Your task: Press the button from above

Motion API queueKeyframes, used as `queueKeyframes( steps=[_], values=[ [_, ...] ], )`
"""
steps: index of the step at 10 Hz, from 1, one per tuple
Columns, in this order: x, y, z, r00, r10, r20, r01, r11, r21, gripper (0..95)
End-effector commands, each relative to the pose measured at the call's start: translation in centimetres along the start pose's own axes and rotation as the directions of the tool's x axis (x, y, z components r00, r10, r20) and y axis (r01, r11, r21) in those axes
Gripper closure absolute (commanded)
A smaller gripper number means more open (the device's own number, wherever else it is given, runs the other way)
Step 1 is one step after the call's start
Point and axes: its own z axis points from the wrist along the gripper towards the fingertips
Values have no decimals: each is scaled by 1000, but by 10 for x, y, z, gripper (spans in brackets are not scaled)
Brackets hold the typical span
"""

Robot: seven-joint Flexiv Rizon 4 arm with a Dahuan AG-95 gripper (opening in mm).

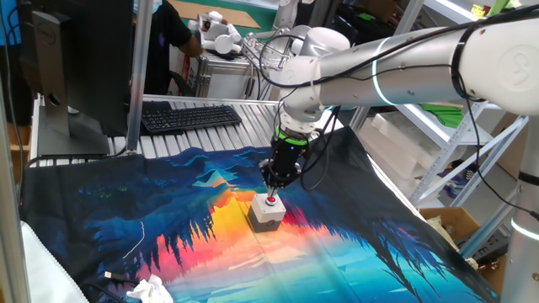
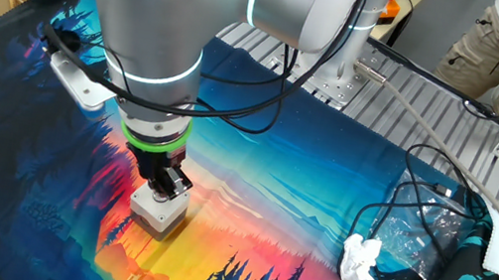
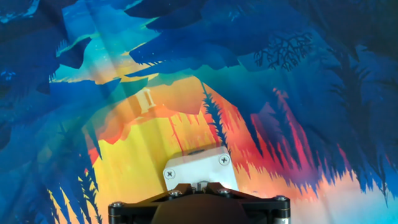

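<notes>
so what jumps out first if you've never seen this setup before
The vivid sunset-forest printed cloth covering the table grabs the eye first. At its orange centre sits the small grey button box with its red cap, and the gripper hangs directly over it on the big silver arm. Behind, a black keyboard lies on the bare metal table top beside a monitor.

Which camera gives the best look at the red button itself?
One fixed view: the button shows its red cap under the gripper. In the other fixed view the gripper covers the cap, leaving the grey housing; the hand view shows only the housing's top plate.
</notes>
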Motion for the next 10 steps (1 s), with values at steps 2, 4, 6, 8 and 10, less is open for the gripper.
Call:
queueKeyframes(
  steps=[2,4,6,8,10],
  values=[
    [3,-6,1,1000,-11,-3,11,1000,-4,950],
    [4,-6,1,1000,-8,-5,8,1000,-3,950],
    [5,-5,1,1000,-4,-5,4,1000,-4,950],
    [5,-5,1,1000,-6,-4,6,1000,-3,950],
    [7,-4,4,1000,-3,-1,3,1000,-4,950]
  ],
)
